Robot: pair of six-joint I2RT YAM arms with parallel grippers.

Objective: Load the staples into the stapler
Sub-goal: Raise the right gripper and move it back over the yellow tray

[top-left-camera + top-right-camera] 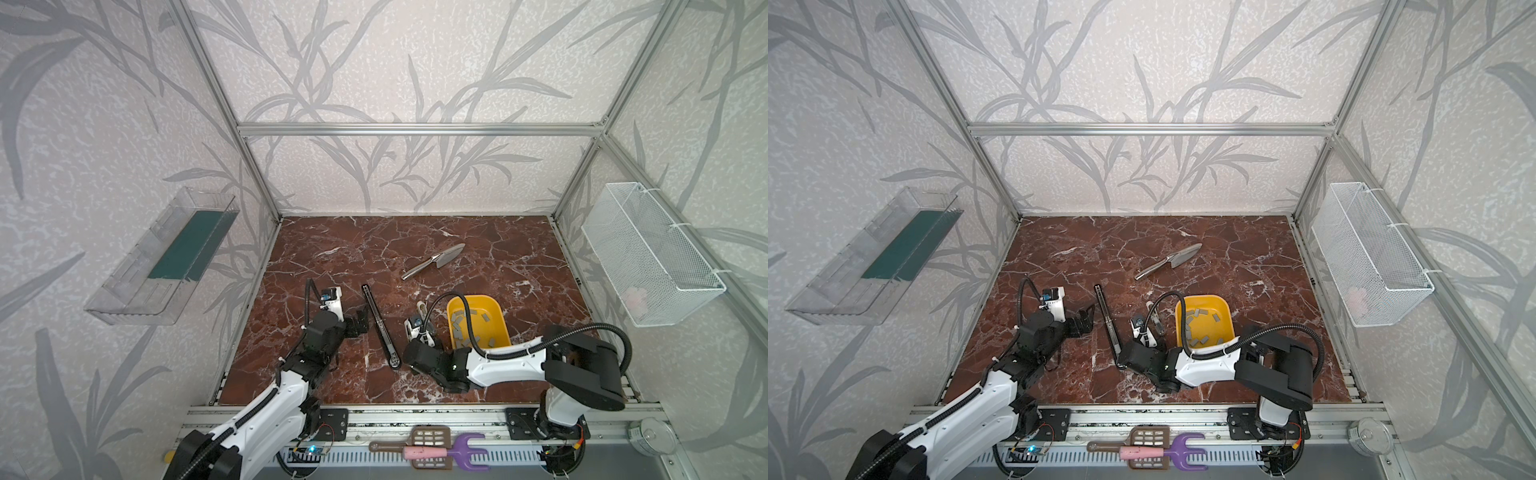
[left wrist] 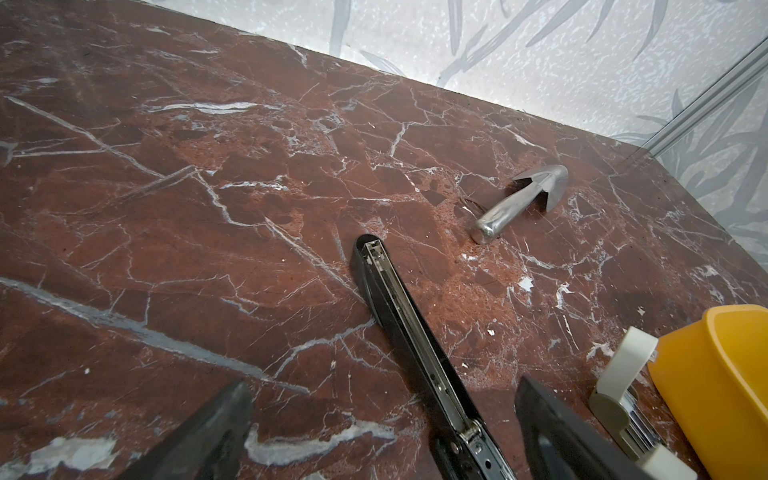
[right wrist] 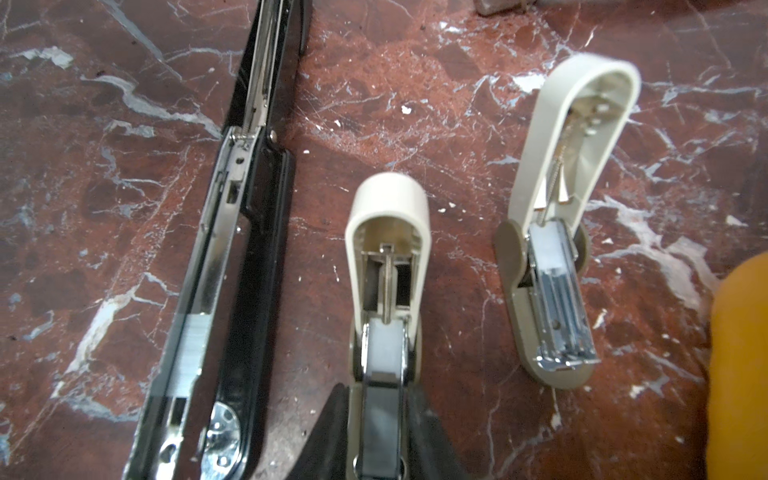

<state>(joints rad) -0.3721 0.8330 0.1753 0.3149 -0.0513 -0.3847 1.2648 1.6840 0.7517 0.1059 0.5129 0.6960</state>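
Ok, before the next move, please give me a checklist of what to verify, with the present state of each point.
1. Left pincer open and empty: ok.
2. Right pincer astride the first beige stapler, grip firm: cannot tell.
3. First beige stapler's lid swung open: ok.
4. Black stapler lying open, channel exposed: ok.
5. Second beige stapler open, standing apart from the first: ok.
6. Staples lying loose in the yellow tray: ok.
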